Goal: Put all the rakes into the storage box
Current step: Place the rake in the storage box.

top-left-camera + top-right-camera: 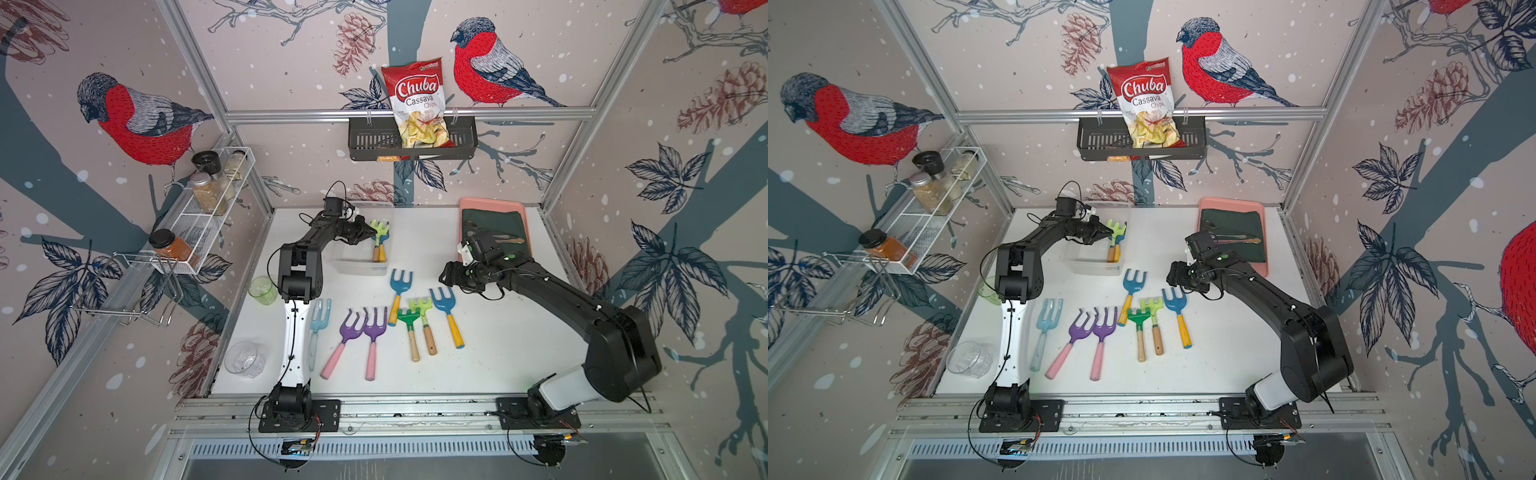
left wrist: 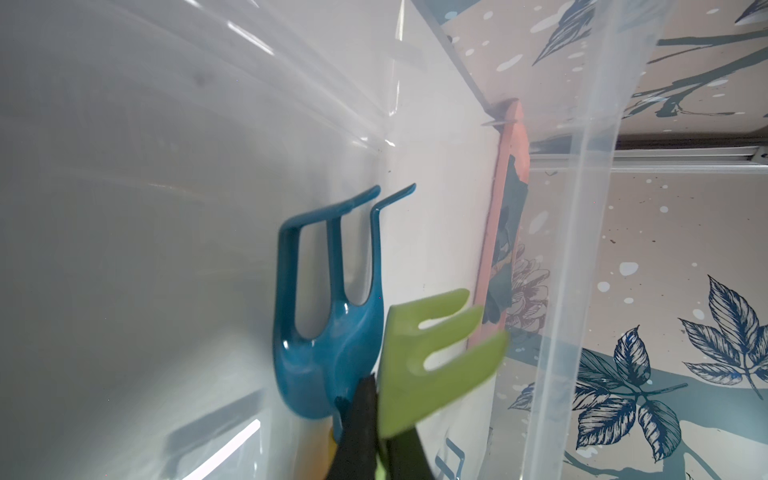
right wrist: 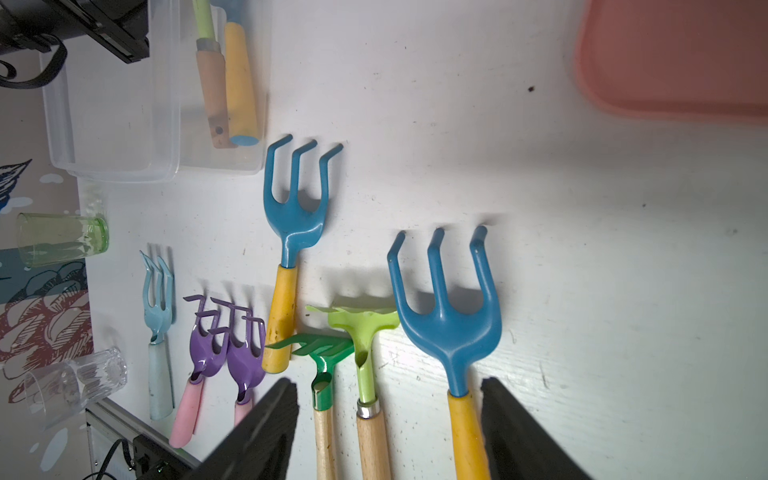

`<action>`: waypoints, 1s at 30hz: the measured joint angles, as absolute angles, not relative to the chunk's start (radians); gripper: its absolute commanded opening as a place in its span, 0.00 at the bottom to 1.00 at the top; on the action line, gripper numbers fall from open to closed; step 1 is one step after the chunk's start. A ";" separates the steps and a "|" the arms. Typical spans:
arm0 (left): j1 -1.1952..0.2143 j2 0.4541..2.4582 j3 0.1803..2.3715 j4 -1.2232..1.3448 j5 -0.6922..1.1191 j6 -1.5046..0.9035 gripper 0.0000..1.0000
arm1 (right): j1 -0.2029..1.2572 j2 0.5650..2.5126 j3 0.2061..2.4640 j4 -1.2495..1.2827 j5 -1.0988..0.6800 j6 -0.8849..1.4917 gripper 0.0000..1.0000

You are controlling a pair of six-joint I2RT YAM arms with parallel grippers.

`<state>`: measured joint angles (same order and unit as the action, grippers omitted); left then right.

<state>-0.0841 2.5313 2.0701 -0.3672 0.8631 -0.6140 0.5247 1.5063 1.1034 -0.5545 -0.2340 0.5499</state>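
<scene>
The white table (image 1: pixel 498 353) is walled by bird-print panels (image 1: pixel 519 174). In the storage box (image 1: pixel 359 268) a lime rake (image 1: pixel 380 227) is pinched by the left pincer (image 1: pixel 371 232); the right pincer (image 1: pixel 445 275) is spread.

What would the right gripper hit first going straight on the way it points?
Probably the light green rake on the table: in the wrist view it lies midway between the right gripper's open jaws, though depth is unclear.

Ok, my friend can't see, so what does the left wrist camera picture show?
Black jaws pinch a lime-green rake inside the clear storage box. A blue three-pronged rake lies next to it in the box, and a pink tray shows blurry through the clear wall.
</scene>
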 measured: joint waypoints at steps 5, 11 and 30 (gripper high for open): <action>-0.085 2.532 2.074 -0.367 0.838 -0.611 0.22 | 0.543 1.508 1.073 -0.555 -0.214 0.550 0.73; -0.088 2.524 2.074 -0.368 0.826 -0.609 0.41 | 0.587 1.517 1.047 -0.560 -0.156 0.550 0.72; -0.104 2.344 2.014 -0.392 0.757 -0.610 0.67 | 0.764 1.497 0.888 -0.606 -0.009 0.639 0.68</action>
<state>-0.1043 2.3440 2.0140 -0.3916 0.7570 -0.6102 0.7643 1.4975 0.8875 -0.6056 -0.0093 0.6388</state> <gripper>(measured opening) 0.668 0.697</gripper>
